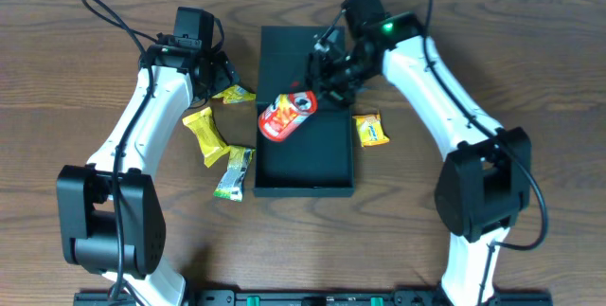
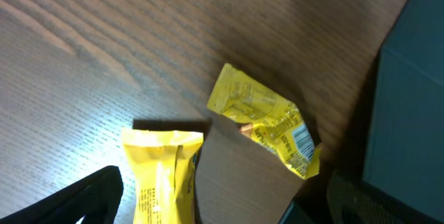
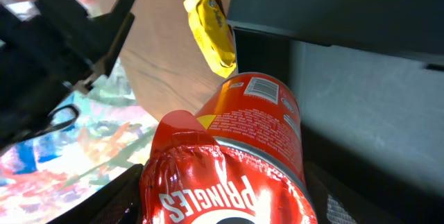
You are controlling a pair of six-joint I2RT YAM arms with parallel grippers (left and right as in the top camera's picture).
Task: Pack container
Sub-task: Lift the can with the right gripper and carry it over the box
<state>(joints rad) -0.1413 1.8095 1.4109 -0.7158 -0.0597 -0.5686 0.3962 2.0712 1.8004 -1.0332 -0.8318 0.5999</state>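
The dark teal container lies open in the middle of the table, its lid flap folded back at the far side. My right gripper is shut on a red Pringles can, held tilted over the container's left wall. In the right wrist view the can fills the space between the fingers, with the container's inside behind it. My left gripper is open and empty over a crumpled yellow packet, which also shows in the left wrist view.
A yellow bar packet and a green-white packet lie left of the container. Another yellow packet lies right of it. In the left wrist view the yellow bar lies between the fingers, with the container wall at right.
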